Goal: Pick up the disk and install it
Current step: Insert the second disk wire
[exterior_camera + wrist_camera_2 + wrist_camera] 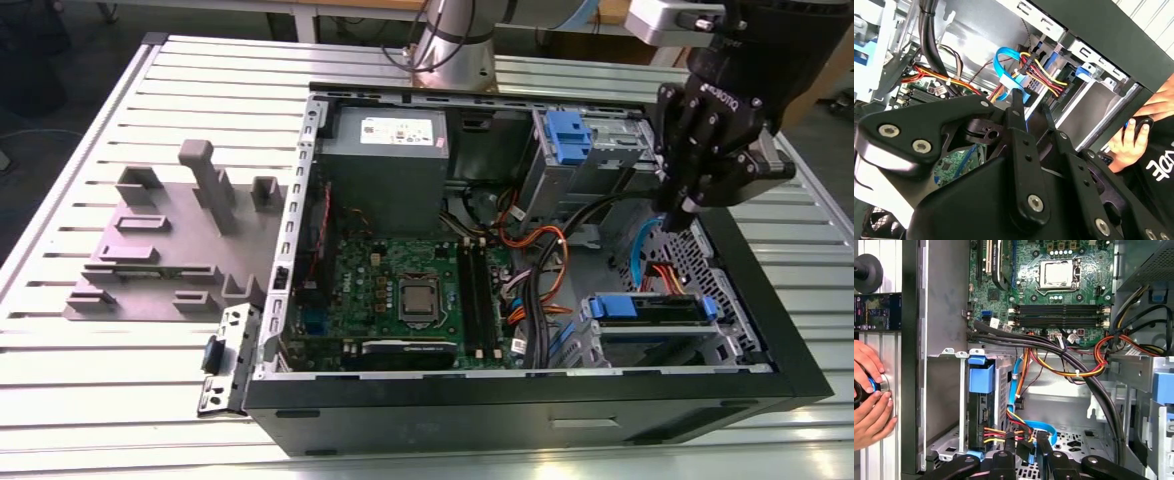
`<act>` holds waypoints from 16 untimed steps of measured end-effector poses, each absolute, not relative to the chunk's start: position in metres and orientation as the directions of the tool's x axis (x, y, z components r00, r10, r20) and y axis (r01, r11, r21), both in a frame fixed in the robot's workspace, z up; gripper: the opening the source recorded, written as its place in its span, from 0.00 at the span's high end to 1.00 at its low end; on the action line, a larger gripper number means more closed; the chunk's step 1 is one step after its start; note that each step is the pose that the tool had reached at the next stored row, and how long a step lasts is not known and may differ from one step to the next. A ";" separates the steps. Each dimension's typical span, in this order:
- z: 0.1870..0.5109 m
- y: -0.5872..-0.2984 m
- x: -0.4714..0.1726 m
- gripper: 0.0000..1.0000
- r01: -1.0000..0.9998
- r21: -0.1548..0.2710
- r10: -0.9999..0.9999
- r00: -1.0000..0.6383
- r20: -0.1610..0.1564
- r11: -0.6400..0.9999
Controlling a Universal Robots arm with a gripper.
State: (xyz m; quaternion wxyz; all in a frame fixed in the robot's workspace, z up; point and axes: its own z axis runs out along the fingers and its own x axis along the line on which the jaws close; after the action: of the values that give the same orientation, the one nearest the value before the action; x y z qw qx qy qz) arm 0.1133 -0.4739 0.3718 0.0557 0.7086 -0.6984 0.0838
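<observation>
The exterior view shows a slatted metal desk [80, 390] carrying an open black computer case [534, 410], with a grey moulded fixture [174, 240] lying beside it toward the exterior view's left. Inside the case sit the green motherboard [400, 290], the grey power supply [387, 150] and bundles of coloured cables [534, 260]. The end effector [683, 222] hangs over the case's far side, toward the exterior view's right, just above the drive cage. The disk [650, 308] appears already seated in that cage, its blue frame showing along the edge; in the first wrist view the same blue frame [981, 377] stands in the bay with red and yellow power leads [999, 432] running close by. The end effector's fingertips [1030, 450] stand close together with nothing between them, so it holds nothing. Judging from this, the picking and the placing look done, and little seems left. A person's hands [866, 400] rest on a blue-trimmed object outside the case wall.
</observation>
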 end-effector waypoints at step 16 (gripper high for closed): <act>0.370 -0.463 0.119 0.69 -1.000 -0.025 -0.969 0.011 0.246 -0.018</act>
State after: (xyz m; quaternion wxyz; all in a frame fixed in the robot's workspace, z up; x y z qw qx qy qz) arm 0.1194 -0.4634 0.3697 0.0781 0.7067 -0.6964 0.0972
